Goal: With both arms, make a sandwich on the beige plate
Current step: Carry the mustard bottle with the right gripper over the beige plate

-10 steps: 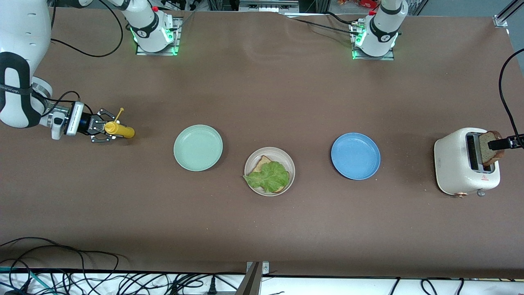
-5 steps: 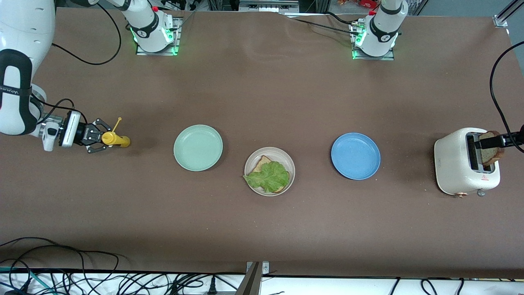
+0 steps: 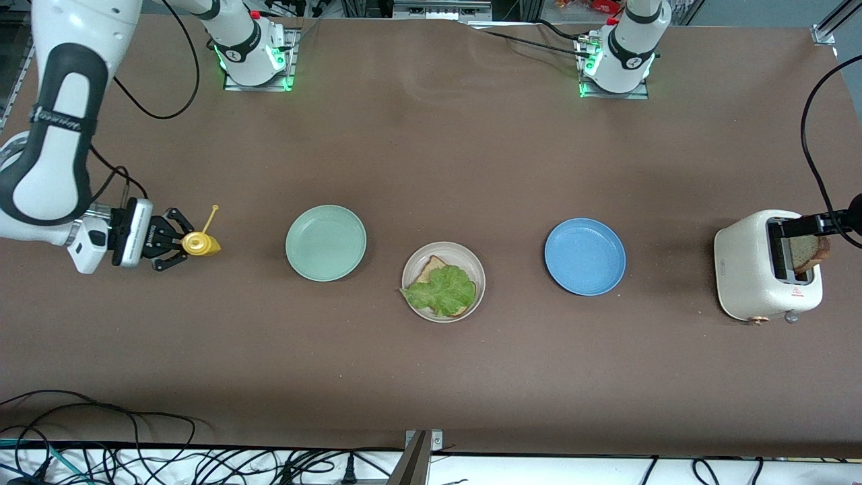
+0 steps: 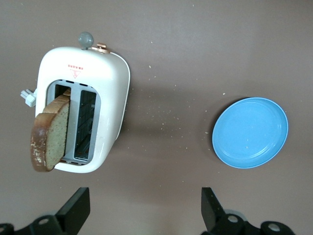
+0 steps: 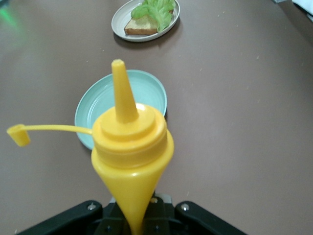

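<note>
The beige plate (image 3: 479,271) holds one brown bread slice (image 3: 431,267) with a green lettuce leaf (image 3: 444,289) on it; it also shows in the right wrist view (image 5: 120,19). A second bread slice (image 3: 811,250) leans out of the white toaster (image 3: 747,269), and the left wrist view (image 4: 49,137) shows it too. My left gripper (image 3: 825,222) is over the toaster, open and empty (image 4: 145,198). My right gripper (image 3: 176,244) is shut on a yellow squeeze bottle (image 3: 199,244) over the table at the right arm's end; its cap hangs open (image 5: 132,147).
A mint-green plate (image 3: 326,242) lies between the bottle and the beige plate. A blue plate (image 3: 584,256) lies between the beige plate and the toaster. Cables run along the table edge nearest the front camera.
My right arm has swung the bottle round and shifted it lower in the front view. My left gripper's finger now covers the upper end of the toaster's bread slice in that view.
</note>
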